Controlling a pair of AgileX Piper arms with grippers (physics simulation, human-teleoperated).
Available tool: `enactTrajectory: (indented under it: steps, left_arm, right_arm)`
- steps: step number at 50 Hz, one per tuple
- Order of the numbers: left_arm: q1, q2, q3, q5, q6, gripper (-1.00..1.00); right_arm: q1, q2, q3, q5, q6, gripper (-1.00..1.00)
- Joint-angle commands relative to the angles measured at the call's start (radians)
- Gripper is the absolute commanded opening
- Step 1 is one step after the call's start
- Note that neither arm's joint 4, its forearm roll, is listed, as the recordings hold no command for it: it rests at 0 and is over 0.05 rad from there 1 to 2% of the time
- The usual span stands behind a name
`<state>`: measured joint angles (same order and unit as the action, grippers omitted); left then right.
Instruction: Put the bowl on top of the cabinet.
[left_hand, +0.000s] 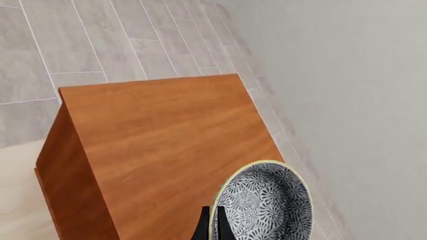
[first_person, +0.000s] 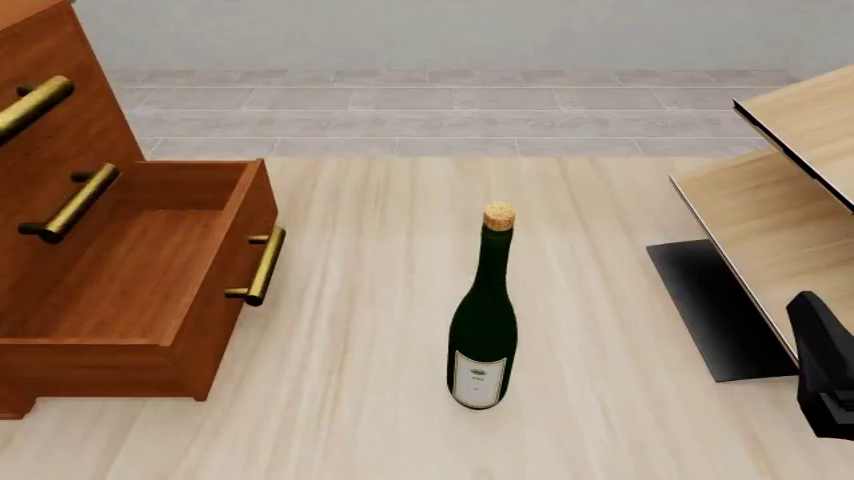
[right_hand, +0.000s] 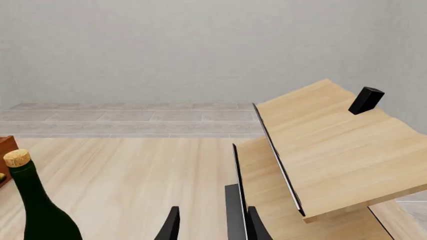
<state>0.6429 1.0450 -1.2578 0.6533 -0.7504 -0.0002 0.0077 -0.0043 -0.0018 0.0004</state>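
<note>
The cabinet (first_person: 80, 200) stands at the left of the desk (first_person: 374, 300) in the front view, its lowest drawer (first_person: 147, 290) pulled out toward the middle. The bottle (first_person: 483, 320) stands upright near the middle of the desk, right of the drawer and well apart from it. The shelf unit (first_person: 787, 200) stands at the right edge, with the right arm (first_person: 827, 365) in front of it. In the left wrist view the bowl (left_hand: 263, 202), tilted on its side, is over the cabinet's top, near the edge closest to the wall (left_hand: 360, 100), with the left end effector (left_hand: 212, 227) at its rim. Floor (first_person: 454, 110) lies behind the desk.
</note>
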Motion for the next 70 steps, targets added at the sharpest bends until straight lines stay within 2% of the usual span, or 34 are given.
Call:
enactTrajectory:
  steps: [1,55,57,61,63,64,65,70]
  left_arm:
    - [0.013,0.018,0.018,-0.024,0.012,-1.00]
    - [0.029,0.066,0.065,-0.065,0.034,-1.00]
    - [0.045,0.060,0.054,-0.070,0.055,-1.00]
    - [0.039,0.061,0.066,-0.080,0.040,-1.00]
    - [0.060,0.059,0.051,-0.081,0.063,-1.00]
    - [0.042,0.059,0.058,-0.081,0.046,1.00]
    - [0.056,0.050,0.052,-0.089,0.064,1.00]
    - [0.042,0.046,0.039,-0.076,0.056,1.00]
  right_arm:
    - [0.000,0.000,0.000,0.000,0.000,1.00]
    - [0.000,0.000,0.000,0.000,0.000,1.00]
    - [0.000,0.000,0.000,0.000,0.000,1.00]
    - [0.000,0.000,0.000,0.000,0.000,1.00]
    - [0.000,0.000,0.000,0.000,0.000,1.00]
    - [0.000,0.000,0.000,0.000,0.000,1.00]
    - [0.000,0.000,0.000,0.000,0.000,1.00]
    - [0.000,0.000,0.000,0.000,0.000,1.00]
